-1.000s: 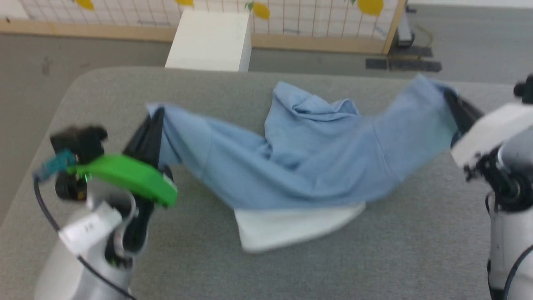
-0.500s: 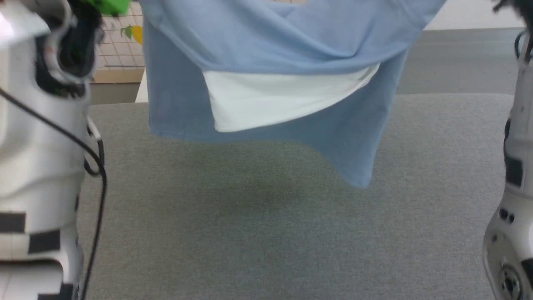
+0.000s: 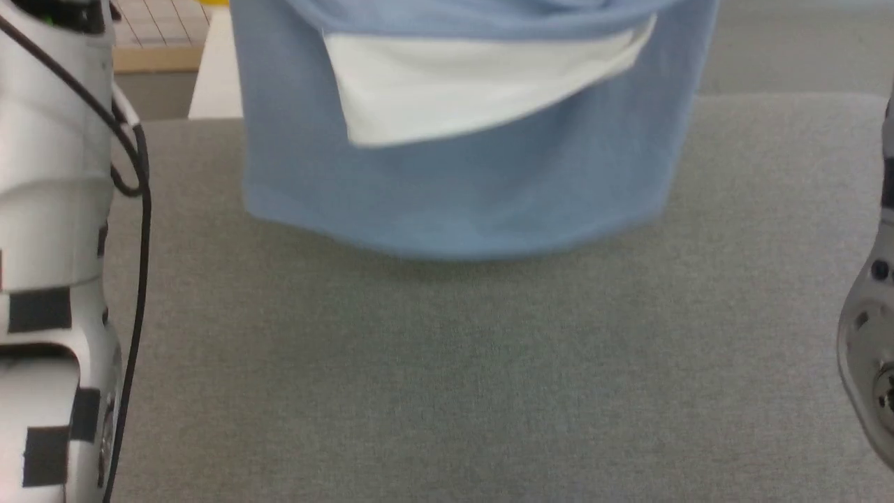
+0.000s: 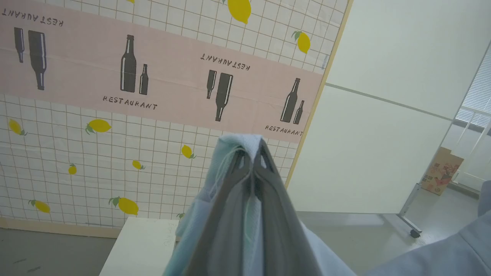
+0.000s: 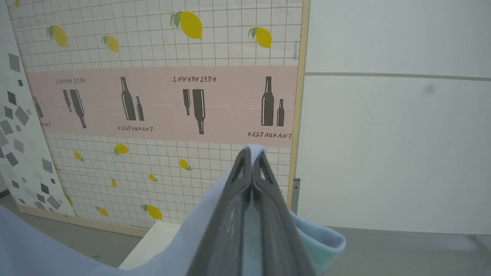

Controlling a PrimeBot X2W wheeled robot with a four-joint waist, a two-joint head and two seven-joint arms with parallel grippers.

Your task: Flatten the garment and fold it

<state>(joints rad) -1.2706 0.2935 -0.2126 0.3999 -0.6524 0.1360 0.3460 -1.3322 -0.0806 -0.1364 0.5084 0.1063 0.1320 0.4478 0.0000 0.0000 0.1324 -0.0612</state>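
A second earlier the garment (image 3: 461, 202) had lain rumpled on the grey table (image 3: 447, 391), stretched between the two grippers. By this moment both arms had lifted it clear, and it hung as a sheet below and between them. The lopsided corner that had drooped under the right gripper's side half a second before had evened out into a nearly level lower edge. I could see that edge hung clear of the table. Its white collar (image 3: 461, 91) was hanging down across the front.

The left gripper (image 4: 251, 161) was pinched tight on a fold of blue knit at its tips, and the right gripper (image 5: 252, 157) likewise. To me that looked like the shake-out before laying the garment flat, with the folding not yet begun.

Beyond the fingertips, the wall panel (image 4: 115, 76) read "RESTAURANT" beside bottle silhouettes, some copies printed upside down. The print on a cardboard box (image 4: 441, 168) off to the left gripper's right was too small to read.
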